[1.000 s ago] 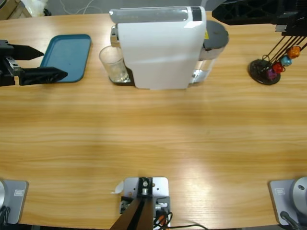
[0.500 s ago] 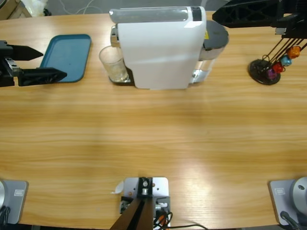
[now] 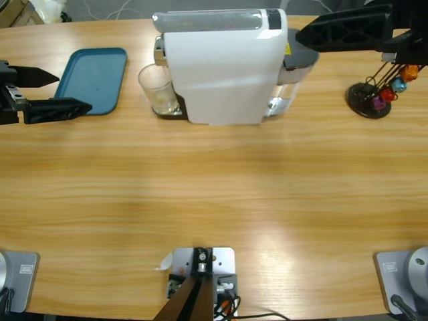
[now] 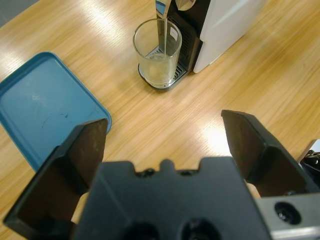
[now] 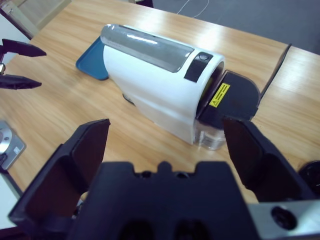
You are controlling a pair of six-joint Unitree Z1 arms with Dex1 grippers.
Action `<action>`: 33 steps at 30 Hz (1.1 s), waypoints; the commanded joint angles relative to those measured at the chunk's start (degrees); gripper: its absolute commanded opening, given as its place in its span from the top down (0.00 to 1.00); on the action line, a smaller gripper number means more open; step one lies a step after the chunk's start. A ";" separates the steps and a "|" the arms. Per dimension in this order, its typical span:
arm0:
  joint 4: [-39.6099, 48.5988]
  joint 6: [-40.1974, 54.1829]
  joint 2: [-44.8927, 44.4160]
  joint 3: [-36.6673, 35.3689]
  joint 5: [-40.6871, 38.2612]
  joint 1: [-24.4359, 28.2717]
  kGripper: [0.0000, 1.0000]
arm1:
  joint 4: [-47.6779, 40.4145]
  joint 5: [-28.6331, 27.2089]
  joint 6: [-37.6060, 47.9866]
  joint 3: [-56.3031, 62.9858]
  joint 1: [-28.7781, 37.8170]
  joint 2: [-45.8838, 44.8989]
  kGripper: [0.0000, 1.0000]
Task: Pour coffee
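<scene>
A long wooden table (image 3: 214,194) with pale, streaky grain fills the high view, and light glares softly off its near middle. Beyond its far edge a strip of grey floor shows, with a white cable lying on it.

The largest thing on the table is the white coffee machine (image 3: 224,63), standing at the far side near the middle, with a silvery lid along its top and a dark grey water tank (image 3: 299,52) at its back end bearing a yellow label. To its left, well apart, a teal tray (image 3: 91,80) lies flat near the table's left end. At the right end stands a black capsule stand (image 3: 372,93) with small shiny coloured capsules (image 3: 398,77) hung on its wires.

A clear glass (image 4: 157,52) stands upright on the machine's drip grate, under the spout. A thin stream of liquid falls into it, and the coffee (image 4: 158,71) lies as a shallow, pale amber layer at the bottom — far below the rim.

The left gripper (image 3: 50,91) hangs at the table's left edge, just beside the tray's near corner, its jaws spread wide and holding nothing. The right gripper (image 3: 338,31) sits high just to the right of the machine's tank end — its jaws also stand wide apart, empty, with the machine lying between them in the right wrist view.
</scene>
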 commanded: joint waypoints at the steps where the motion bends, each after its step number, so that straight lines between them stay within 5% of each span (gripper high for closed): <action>1: -0.09 0.21 -2.87 2.05 -0.92 -0.60 0.00 | 1.00 5.03 -2.49 2.50 2.47 -0.05 0.00; 33: 0.05 3.78 -0.97 -1.08 -2.43 -0.79 0.00 | 3.94 0.84 -5.46 4.75 2.47 -4.25 0.01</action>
